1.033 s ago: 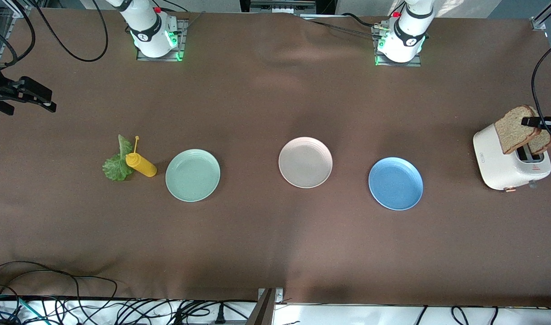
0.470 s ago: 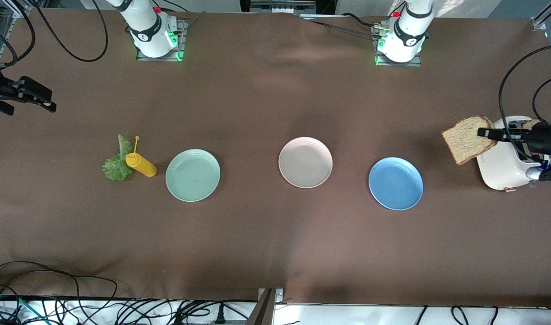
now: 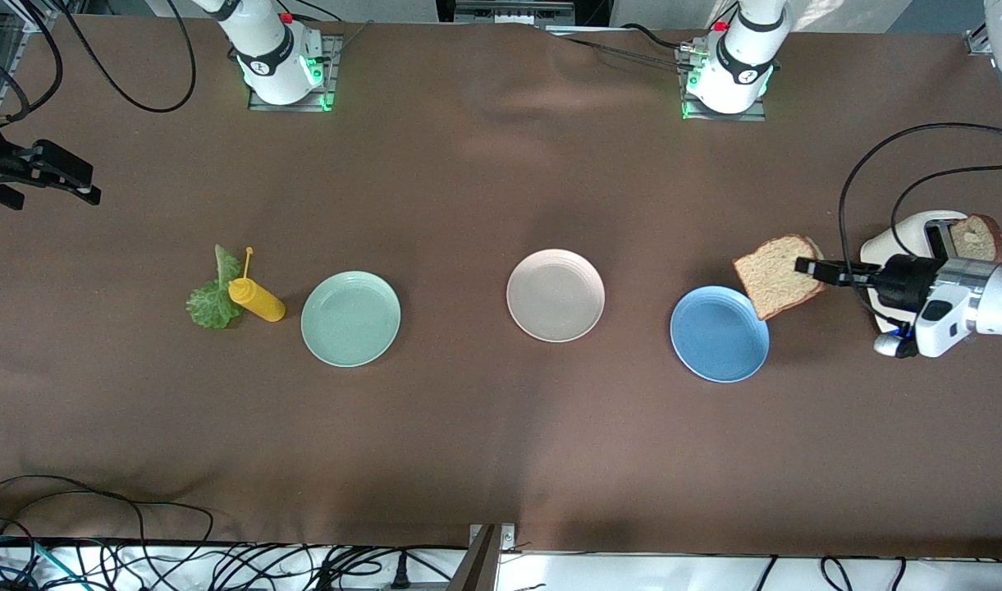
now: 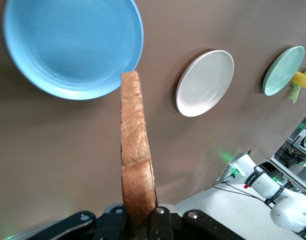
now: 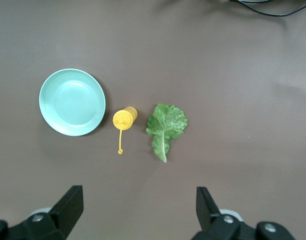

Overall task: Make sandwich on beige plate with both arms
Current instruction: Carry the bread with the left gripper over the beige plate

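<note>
Left gripper [image 3: 806, 267] clamps bread slice [image 3: 775, 276] over blue plate [image 3: 719, 345] rim | Right gripper [image 3: 45, 172] waits, fingers apart, above lettuce [image 5: 165, 126]

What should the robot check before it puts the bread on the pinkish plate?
1. Bread slice held tight in the left gripper: ok, the fingers pinch its edge.
2. Slice over the beige plate: not ok, it hangs by the rim of the blue plate.
3. Beige plate bare and ready: ok.
4. Second slice waiting in the toaster: ok.
5. Lettuce leaf free to pick up: ok, it lies on the table beside the yellow bottle.
6. Right gripper ready: ok, open over the lettuce, waiting.
</note>
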### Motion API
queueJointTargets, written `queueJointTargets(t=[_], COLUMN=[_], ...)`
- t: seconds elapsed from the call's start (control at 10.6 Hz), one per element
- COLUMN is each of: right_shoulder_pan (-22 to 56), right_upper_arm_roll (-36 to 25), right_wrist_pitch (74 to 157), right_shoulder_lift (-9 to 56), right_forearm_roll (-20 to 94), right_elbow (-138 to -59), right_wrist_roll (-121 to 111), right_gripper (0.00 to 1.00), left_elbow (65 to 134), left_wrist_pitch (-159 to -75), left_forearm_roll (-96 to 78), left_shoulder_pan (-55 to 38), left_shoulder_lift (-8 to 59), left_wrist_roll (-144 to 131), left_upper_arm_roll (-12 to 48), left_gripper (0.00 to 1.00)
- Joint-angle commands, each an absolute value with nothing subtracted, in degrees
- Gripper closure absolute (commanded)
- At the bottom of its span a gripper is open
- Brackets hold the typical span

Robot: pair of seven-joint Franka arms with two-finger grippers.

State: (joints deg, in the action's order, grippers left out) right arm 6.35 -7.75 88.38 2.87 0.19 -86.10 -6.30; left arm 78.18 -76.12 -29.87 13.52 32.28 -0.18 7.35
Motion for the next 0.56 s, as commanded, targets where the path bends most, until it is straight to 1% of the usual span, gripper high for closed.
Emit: queueJointTargets(t=[0.0,0.28,0.47], right_shoulder_pan=[6.2,6.4,6.4], right_upper_arm_roll=[-7.8,-7.6,-7.6], right_wrist_pitch=[88.4,88.7,89.6], right_shoulder_lift=[3.2,3.5,3.7], right_forearm_roll=[0.3,-0.5,-0.7], right_elbow=[-85.6,-85.8,-86.0], right_wrist_roll=[-6.8,-6.2,-6.2], right_gripper=[0.0,0.0,0.0], left_elbow=[78.4,78.9,80.9], left_wrist_pitch=[-81.0,-87.8,-97.2], left_forearm_roll=[-34.0,-36.4,-36.3], left_shoulder_pan=[7.5,0.9,-5.5], left_shoulder_lift=[32.5,34.5,35.0], left_wrist_roll=[-5.1,-7.7,-13.8], left_upper_arm_roll=[6.8,6.7,6.7], left_gripper=[1.0,1.0,1.0])
